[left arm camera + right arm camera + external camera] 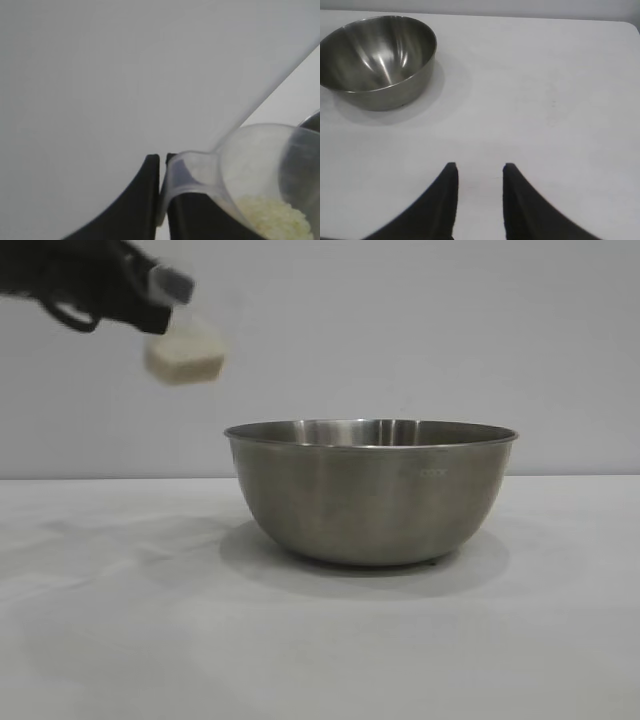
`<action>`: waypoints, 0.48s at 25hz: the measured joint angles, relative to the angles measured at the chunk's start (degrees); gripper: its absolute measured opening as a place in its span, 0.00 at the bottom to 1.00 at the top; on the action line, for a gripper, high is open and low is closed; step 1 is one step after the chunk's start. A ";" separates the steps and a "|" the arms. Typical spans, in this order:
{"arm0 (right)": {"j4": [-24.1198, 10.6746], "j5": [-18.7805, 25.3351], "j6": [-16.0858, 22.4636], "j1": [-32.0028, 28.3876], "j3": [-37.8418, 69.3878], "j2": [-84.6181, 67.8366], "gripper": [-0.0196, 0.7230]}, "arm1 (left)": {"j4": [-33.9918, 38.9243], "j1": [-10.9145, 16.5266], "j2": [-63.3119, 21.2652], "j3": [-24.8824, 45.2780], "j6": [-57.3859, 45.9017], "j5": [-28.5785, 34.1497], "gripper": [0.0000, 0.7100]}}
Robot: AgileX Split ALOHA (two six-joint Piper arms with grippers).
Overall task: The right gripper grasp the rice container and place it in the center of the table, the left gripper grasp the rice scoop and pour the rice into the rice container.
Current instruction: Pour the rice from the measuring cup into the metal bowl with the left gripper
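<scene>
The rice container [370, 490], a large steel bowl, stands on the white table [120, 640]; it also shows in the right wrist view [377, 57], and looks empty there. My left gripper [160, 300] is in the air at the upper left, above and left of the bowl's rim. It is shut on the handle of the rice scoop [185, 352], a frosted cup holding the rice [275, 217]. In the left wrist view the gripper [163, 165] pinches the scoop's handle [192, 172]. My right gripper [479, 172] is open and empty, above bare table away from the bowl.
The white table [545, 100] stretches around the bowl, with its far edge and a rounded corner in the right wrist view. A plain grey wall [400, 320] stands behind.
</scene>
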 joint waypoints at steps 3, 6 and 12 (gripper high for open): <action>0.00 0.00 0.00 0.00 0.00 0.00 0.32 | -0.37 -2.78 0.00 -1.10 11.47 1.48 0.00; 0.00 0.00 0.00 0.00 0.00 0.00 0.32 | -0.37 -4.94 0.00 -1.20 24.68 2.07 0.00; 0.00 0.00 0.00 0.00 0.00 0.00 0.32 | 3.43 -6.16 0.00 -1.97 36.74 5.02 0.00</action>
